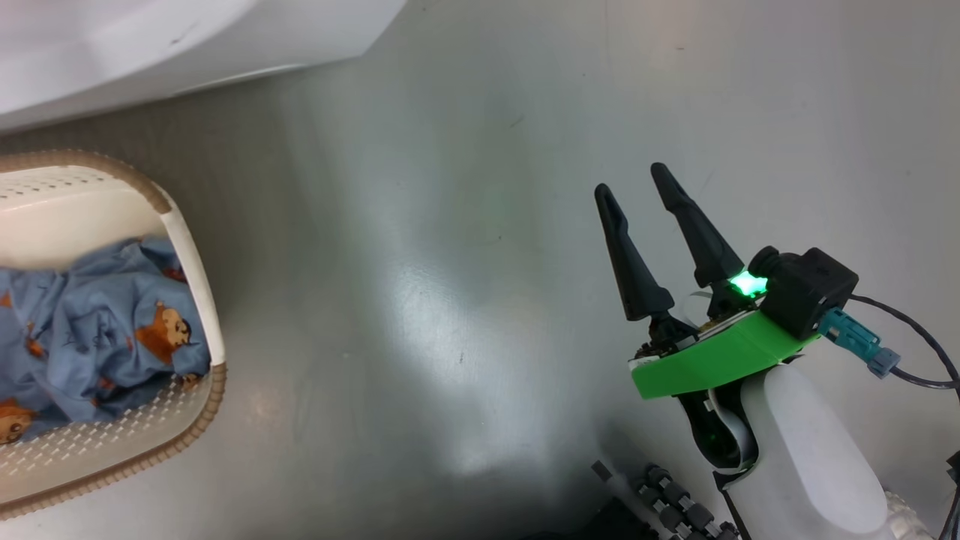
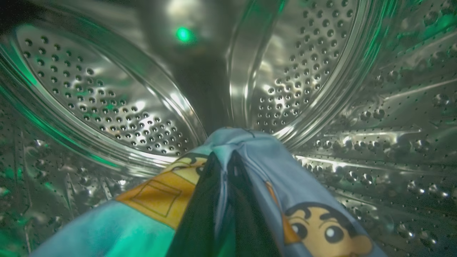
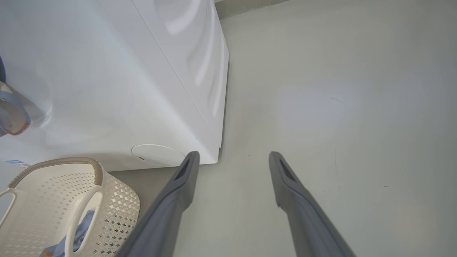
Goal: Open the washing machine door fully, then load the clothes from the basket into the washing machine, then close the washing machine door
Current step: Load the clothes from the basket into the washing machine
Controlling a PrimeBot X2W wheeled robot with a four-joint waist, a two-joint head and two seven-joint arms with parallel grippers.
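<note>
**Head view.** The basket (image 1: 191, 247) sits on the floor (image 1: 465, 225) at the left edge of the frame. The clothes (image 1: 112, 322), light-blue bear print, are bunched inside it. A white corner of the washing machine (image 1: 150, 45) fills the upper left. At the lower right the right jaws stand wide and empty, their dark fingers (image 1: 634, 255) pointing up the frame over bare floor, well apart from the basket.

**Left wrist view.** The left jaws are deep inside the steel drum (image 2: 107, 96). They are pinched narrow on a blue cartoon-print garment (image 2: 296, 185) that wraps round them and spills toward both lower corners. The drum's perforated back lies beyond the tips, in the upper frame.

**Right wrist view.** The machine's white front takes the upper left, with its round filter cap (image 3: 155, 154) just left of one fingertip. The basket is at the lower left, just before the machine, with blue fabric showing inside it.

The garment hangs around and below the left jaws, so simply opening them should probably drop it onto the drum wall. The basket's load lies toward the left of the head view, so the left arm looks the nearer one for it.
</note>
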